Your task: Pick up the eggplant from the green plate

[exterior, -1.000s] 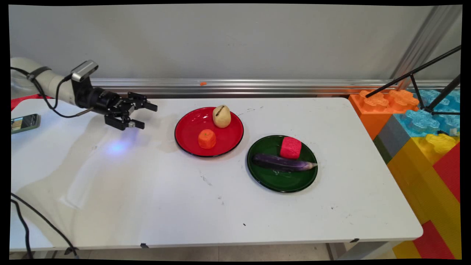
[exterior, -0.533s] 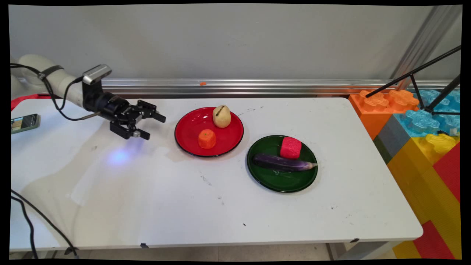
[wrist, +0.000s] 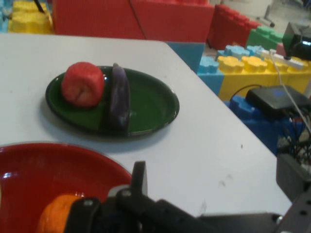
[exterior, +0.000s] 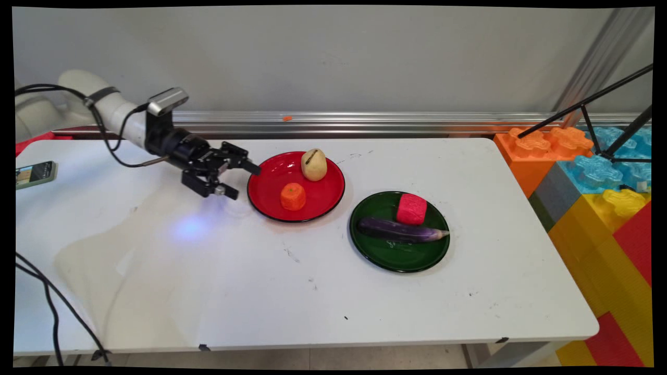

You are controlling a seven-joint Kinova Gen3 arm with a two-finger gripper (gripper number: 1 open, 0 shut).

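My gripper [exterior: 245, 182] is open and empty, low over the table at the left rim of the red plate [exterior: 271, 179]. On that plate lie an orange fruit [exterior: 293, 196] near the front and a beige pear [exterior: 313, 164] at the back. To the right stands a green plate [exterior: 406, 255] with a red fruit [exterior: 411, 209] and a purple eggplant [exterior: 401, 230]. In the hand view one black finger [wrist: 139, 175] rises over the red plate [wrist: 48, 165], the orange fruit [wrist: 56, 213] sits at the bottom left, and the green plate [wrist: 150, 104] lies beyond.
A phone [exterior: 35, 173] lies at the table's left edge. Large toy blocks [exterior: 599, 198] and black tripod legs [exterior: 594, 114] stand past the right edge. A metal rail [exterior: 365, 122] runs along the back. Black cables [exterior: 47, 302] hang at the front left.
The arm has carried the gripper to the right, from over the bare table to the red plate's left rim. Its fingers stay open. The plates and food have not moved.
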